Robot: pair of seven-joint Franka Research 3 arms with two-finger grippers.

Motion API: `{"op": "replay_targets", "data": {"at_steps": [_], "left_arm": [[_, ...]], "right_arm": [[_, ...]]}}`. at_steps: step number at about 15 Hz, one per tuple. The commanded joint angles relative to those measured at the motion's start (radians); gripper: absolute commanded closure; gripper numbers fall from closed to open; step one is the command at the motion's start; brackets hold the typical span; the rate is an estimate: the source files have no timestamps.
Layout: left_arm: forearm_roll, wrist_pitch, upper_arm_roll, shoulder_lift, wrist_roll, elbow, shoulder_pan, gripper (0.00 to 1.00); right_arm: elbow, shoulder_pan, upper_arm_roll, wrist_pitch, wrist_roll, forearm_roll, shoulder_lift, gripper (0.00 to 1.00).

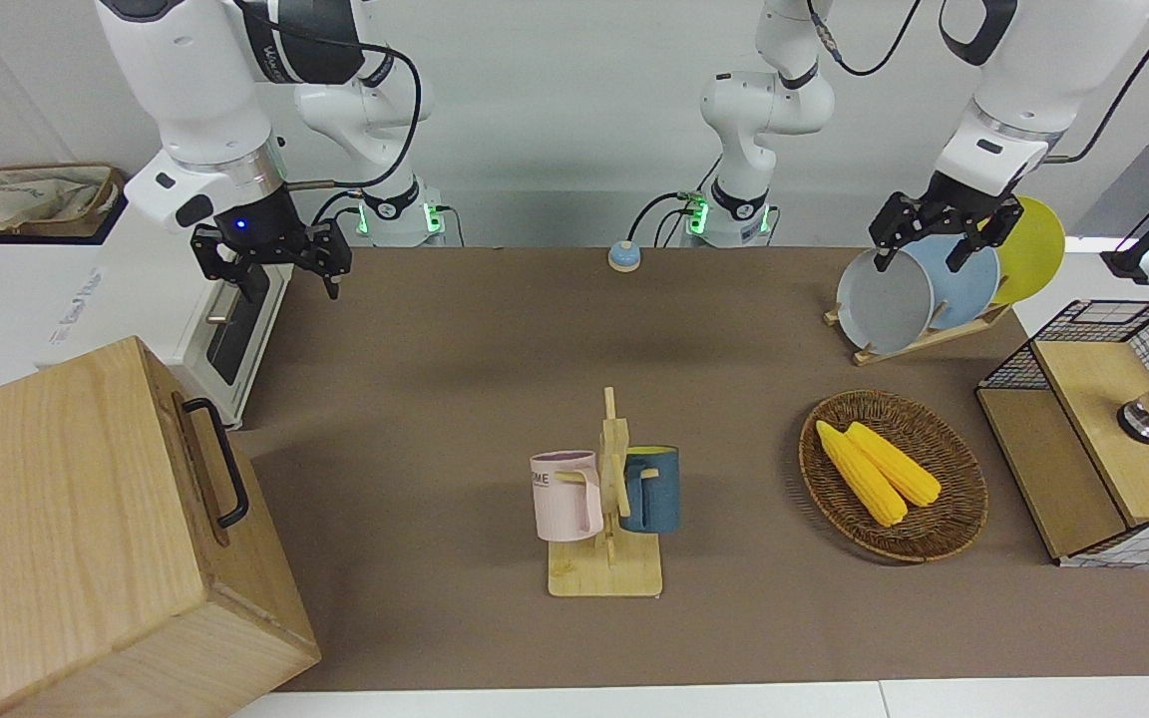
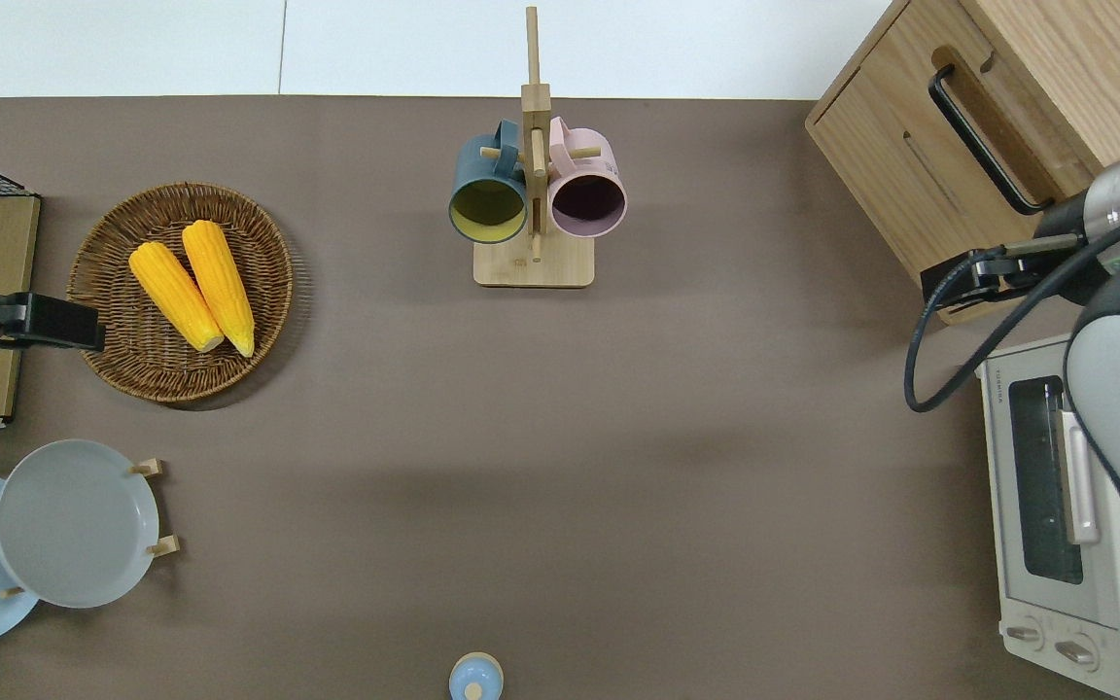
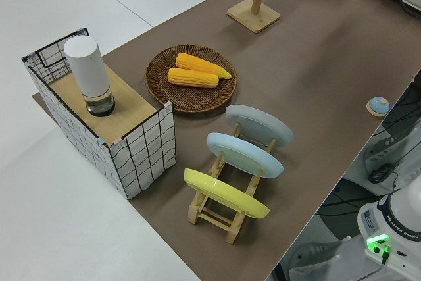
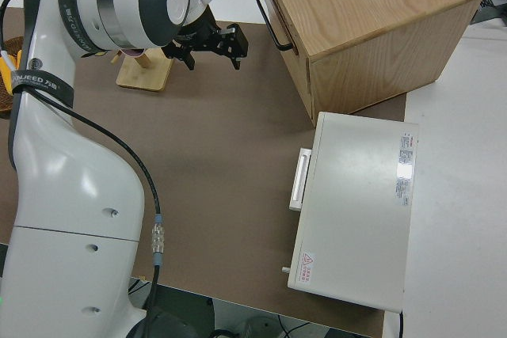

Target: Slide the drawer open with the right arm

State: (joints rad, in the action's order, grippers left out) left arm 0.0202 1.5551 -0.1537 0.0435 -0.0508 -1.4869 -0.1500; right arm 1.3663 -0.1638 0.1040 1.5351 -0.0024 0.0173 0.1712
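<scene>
The drawer (image 1: 197,469) is a shallow light-wood front with a black bar handle (image 1: 220,464) at the top of the big wood cabinet (image 1: 66,538), and it looks shut. My right gripper (image 1: 285,282) hangs open and holds nothing. The overhead view puts this right gripper (image 2: 959,282) over the cabinet's corner nearest the robots, short of the handle (image 2: 983,136). The right side view shows the gripper (image 4: 214,57) apart from the handle (image 4: 273,17). The left arm is parked, its gripper (image 1: 929,249) open.
A white toaster oven (image 2: 1056,506) stands beside the cabinet, nearer to the robots. Mid-table is a mug rack (image 1: 606,509) with two mugs. A basket of corn (image 1: 894,474), a plate rack (image 1: 924,294) and a wire-mesh box (image 1: 1103,439) fill the left arm's end.
</scene>
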Motion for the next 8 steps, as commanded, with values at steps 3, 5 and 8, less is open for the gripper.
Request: {"op": "replay_targets", "data": {"at_steps": [3, 5, 8], "left_arm": [[-0.012, 0.000, -0.017, 0.013, -0.007, 0.020, -0.017, 0.00], [-0.012, 0.000, -0.017, 0.013, -0.007, 0.020, -0.017, 0.00], [-0.012, 0.000, -0.017, 0.013, -0.007, 0.020, -0.017, 0.00]], "right_arm": [[-0.021, 0.018, 0.003, 0.005, -0.007, 0.001, 0.018, 0.017], [-0.021, 0.020, 0.003, 0.005, -0.007, 0.001, 0.021, 0.017], [-0.021, 0.020, 0.005, 0.005, -0.007, 0.001, 0.024, 0.017]]}}
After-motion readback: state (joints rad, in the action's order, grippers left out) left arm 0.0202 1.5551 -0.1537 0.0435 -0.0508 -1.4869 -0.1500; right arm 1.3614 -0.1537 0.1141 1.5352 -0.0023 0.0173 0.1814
